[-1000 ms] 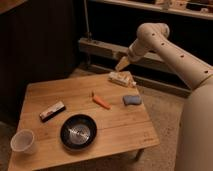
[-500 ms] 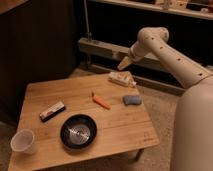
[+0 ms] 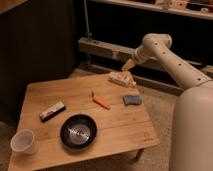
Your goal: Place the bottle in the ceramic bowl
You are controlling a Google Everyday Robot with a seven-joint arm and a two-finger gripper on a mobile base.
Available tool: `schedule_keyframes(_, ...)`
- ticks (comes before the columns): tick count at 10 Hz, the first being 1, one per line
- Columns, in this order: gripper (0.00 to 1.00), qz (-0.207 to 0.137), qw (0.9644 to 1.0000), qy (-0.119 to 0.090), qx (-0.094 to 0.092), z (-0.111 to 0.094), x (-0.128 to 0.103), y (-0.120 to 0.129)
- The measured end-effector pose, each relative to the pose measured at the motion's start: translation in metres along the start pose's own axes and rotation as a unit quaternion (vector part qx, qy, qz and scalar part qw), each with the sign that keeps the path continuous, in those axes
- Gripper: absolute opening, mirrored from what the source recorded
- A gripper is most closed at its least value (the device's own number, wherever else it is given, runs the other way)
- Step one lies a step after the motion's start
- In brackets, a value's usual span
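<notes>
The bottle (image 3: 121,78), small, pale cream with a tan end, lies on its side at the far right edge of the wooden table (image 3: 125,131). My gripper (image 3: 128,65) appears by the bottle in the picture, open; contact between them cannot be made out. The ceramic bowl (image 3: 78,132), black with a shiny ringed centre, sits near the table's front edge, well to the left of and nearer than the bottle. Nothing lies in the bowl.
An orange stick (image 3: 100,102) and a blue pad (image 3: 132,100) lie between the bottle and the bowl. A dark flat bar (image 3: 52,111) lies on the left. A whitish cup (image 3: 23,142) stands at the front left corner. A shelf rail (image 3: 105,49) runs behind the table.
My gripper has shifted slightly right and down, closer to the bottle. The bottle, the bowl and the other things have not moved.
</notes>
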Motion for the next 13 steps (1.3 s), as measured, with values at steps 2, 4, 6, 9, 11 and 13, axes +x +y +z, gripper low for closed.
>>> schedule_keyframes(2, 0.80, -0.007, 0.9999, -0.005, 0.010, 0.015, -0.014, -0.003)
schedule_keyframes(4, 0.80, -0.021, 0.9997, -0.002, 0.015, 0.028, -0.026, -0.005)
schedule_keyframes(6, 0.80, -0.034, 0.9993, 0.002, 0.013, 0.044, -0.035, -0.006)
schedule_keyframes(9, 0.80, -0.041, 0.9990, 0.002, 0.016, 0.073, -0.045, -0.005)
schedule_keyframes(11, 0.80, -0.039, 0.9991, -0.006, 0.018, 0.093, -0.057, -0.001)
schedule_keyframes(13, 0.80, -0.040, 0.9988, -0.013, 0.024, 0.107, -0.064, 0.001)
